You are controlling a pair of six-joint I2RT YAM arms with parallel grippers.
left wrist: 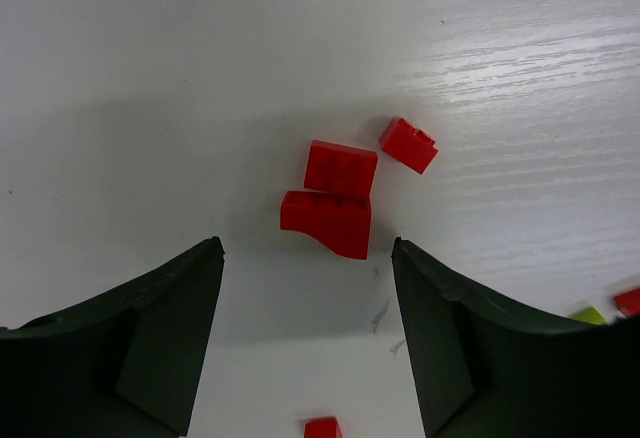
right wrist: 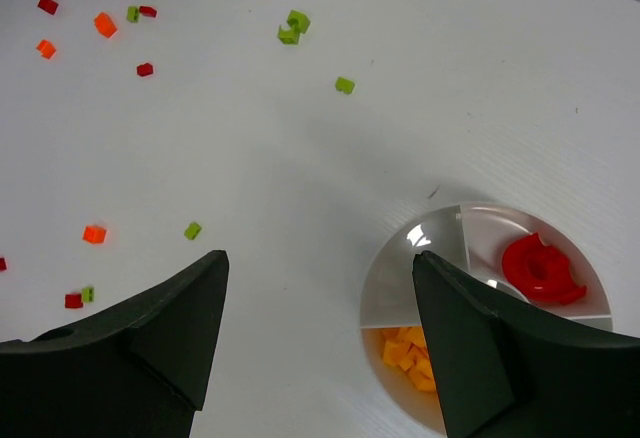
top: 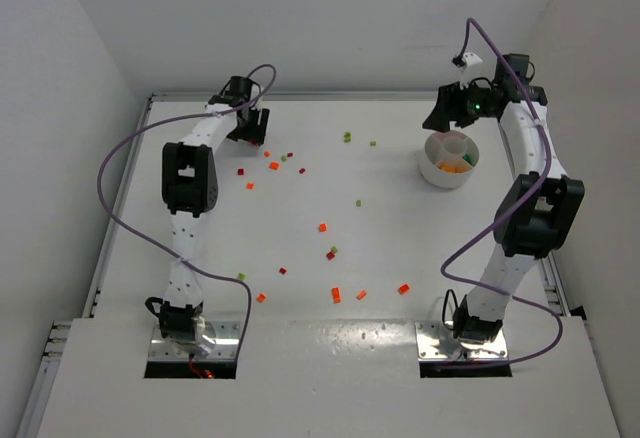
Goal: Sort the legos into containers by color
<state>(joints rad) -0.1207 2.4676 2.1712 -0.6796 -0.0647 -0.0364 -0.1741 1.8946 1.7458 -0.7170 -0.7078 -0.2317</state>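
Note:
Three red legos lie close together on the white table at the fingertips of my left gripper (left wrist: 307, 248): a flat brick (left wrist: 340, 168), a curved piece (left wrist: 328, 220) and a small brick (left wrist: 408, 145). This gripper is open with red legos between its fingertips, and it sits low at the far left (top: 250, 128). The round white dish (top: 432, 173) stands at the far right. My right gripper (right wrist: 320, 258) hovers open and empty beside the dish (right wrist: 395, 288), near its rim (top: 445, 113). One compartment holds orange-yellow bricks (right wrist: 405, 350), another a red piece (right wrist: 540, 266).
Red, orange and green legos are scattered over the middle of the table, among them an orange one (top: 322, 227), another orange one (top: 404, 288) and a green one (top: 347, 138). Purple cables loop from both arms. White walls close in the table's far side and left side.

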